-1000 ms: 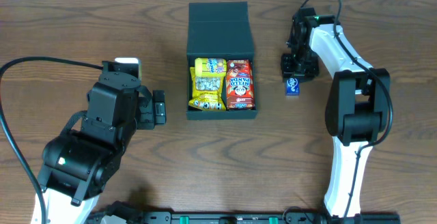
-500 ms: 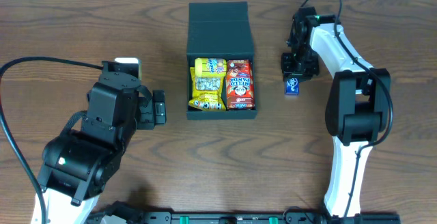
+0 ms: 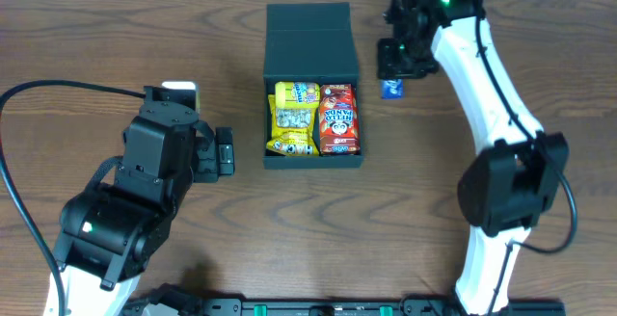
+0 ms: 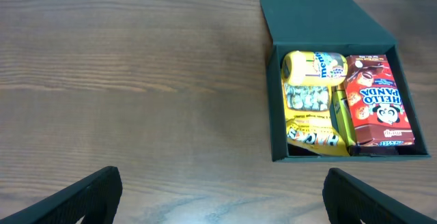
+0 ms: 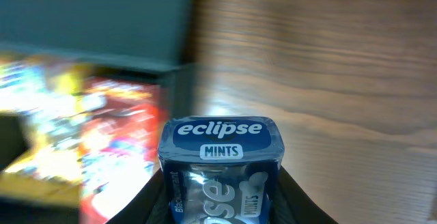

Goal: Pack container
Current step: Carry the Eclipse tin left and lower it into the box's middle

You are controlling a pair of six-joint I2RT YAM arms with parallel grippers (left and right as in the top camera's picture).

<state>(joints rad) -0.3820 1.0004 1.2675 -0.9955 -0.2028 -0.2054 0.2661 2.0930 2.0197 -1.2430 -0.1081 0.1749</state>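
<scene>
Sitting mid-worktop [image 3: 116,27], our container [image 3: 313,162] lies open, a yellow pack [image 3: 294,118] and a red pack [image 3: 337,118] inside. Since a second ago, our right end effector [image 3: 393,80], clamped on a blue mints box [image 5: 220,156], has carried it up beside the lid [image 3: 310,41]. Our left end effector [image 3: 224,152] stays spread apart.

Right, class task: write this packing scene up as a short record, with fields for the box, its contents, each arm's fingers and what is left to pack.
container: matte dark green cardboard box, flap lid open, lying flat behind it
inside: yellow sweets pack on the left, red Hello Panda carton on the right, side by side
left fingers: open, empty, left of the box
right fingers: shut on small blue Eclipse mints pack, to the right of the lid
not yet packed: the mints pack
</scene>
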